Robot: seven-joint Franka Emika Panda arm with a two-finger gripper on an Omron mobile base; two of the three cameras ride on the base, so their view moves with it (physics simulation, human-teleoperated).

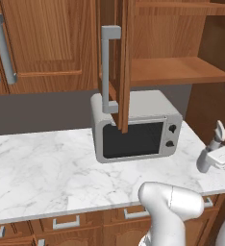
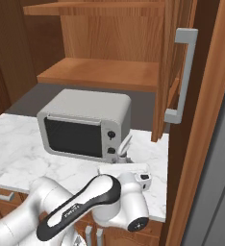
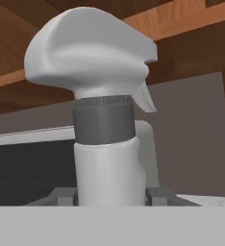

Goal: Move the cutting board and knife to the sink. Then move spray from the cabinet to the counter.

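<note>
Marble counter [image 1: 47,168], white with grey veins, runs broad and bare across the left of the left base view, giving open room up to the microwave [image 1: 136,129]. Below its front edge sit brown wooden drawers [image 1: 66,226] with grey handles. Above, reddish-brown wall cabinet fronts [image 1: 42,43] carry long grey bar handles. The microwave is a boxy grey unit with a dark window and two dark knobs, standing toward the back of the counter. Directly over it the cabinet [image 1: 181,67] stands open, its door [image 1: 124,62] swung edge-on toward the camera so that its lower corner crosses the microwave's front; bare wooden shelves lie inside.

Right of the microwave, near the counter's right end and its front edge, the gripper [image 3: 112,196] is closed on the spray [image 3: 105,125], one fingertip on each side of the bottle's lower body. The bottle is upright: a smooth pale cylinder, a dark grey collar, and a rounded white trigger head. Whether its base touches the marble cannot be told.
</note>
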